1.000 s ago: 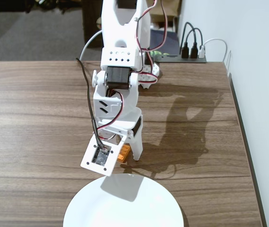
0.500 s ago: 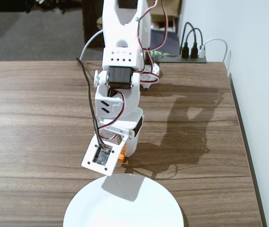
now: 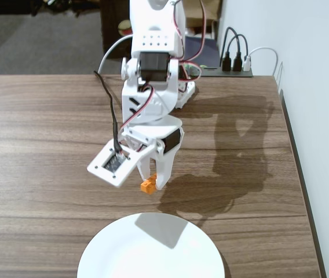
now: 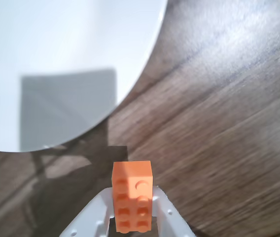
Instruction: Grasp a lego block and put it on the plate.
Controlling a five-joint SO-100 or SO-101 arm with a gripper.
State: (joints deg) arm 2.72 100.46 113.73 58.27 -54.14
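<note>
Gripper (image 3: 150, 184) clamped on the orange lego block (image 4: 132, 201), brick pinched between both white fingers (image 4: 165, 210), studs facing the wrist cam. Block is held off the wood table (image 3: 48, 127), just short of the white plate (image 3: 153, 255) rim, not over it yet

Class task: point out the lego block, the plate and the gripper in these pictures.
lego block (image 4: 132, 195): wrist view, studded top face.
plate (image 3: 153, 255): fixed view, bare white surface.
gripper (image 3: 151, 184): fixed view, between its fingertips, shut on the block.
</note>
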